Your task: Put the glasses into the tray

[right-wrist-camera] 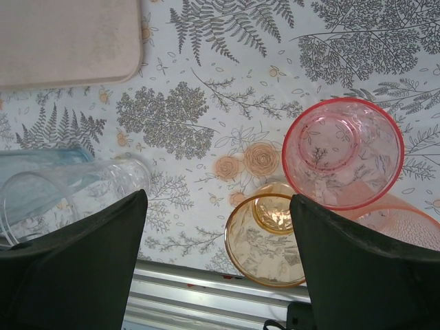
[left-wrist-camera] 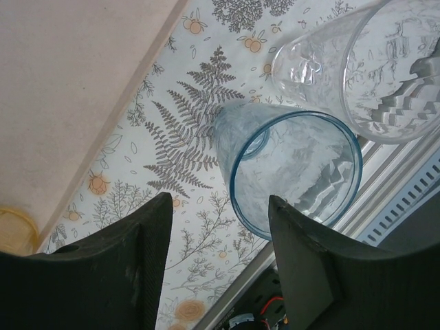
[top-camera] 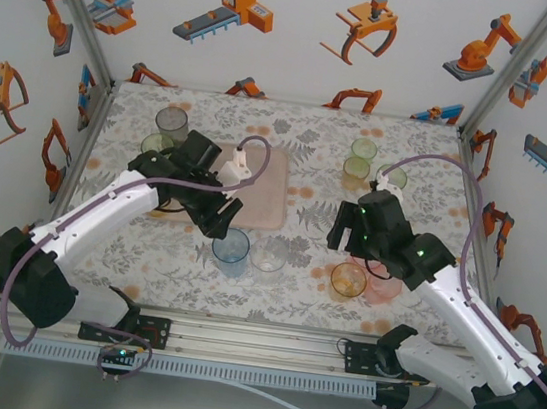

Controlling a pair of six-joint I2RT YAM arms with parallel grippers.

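Blue-tinted plastic is framed just ahead of the left gripper [left-wrist-camera: 218,206], whose jaws are held apart with nothing gripped, seemingly lined up so that the blue glass [left-wrist-camera: 295,172] can be straddled. A clear glass [left-wrist-camera: 357,69] stands just beyond it, and the tray [left-wrist-camera: 69,82] is seen off to one side. The right gripper [right-wrist-camera: 218,199] is spread wide and empty above the desk [right-wrist-camera: 206,124], with the amber glass [right-wrist-camera: 265,240] and pink glass [right-wrist-camera: 342,152] beside one finger. No brand or writing can be read.
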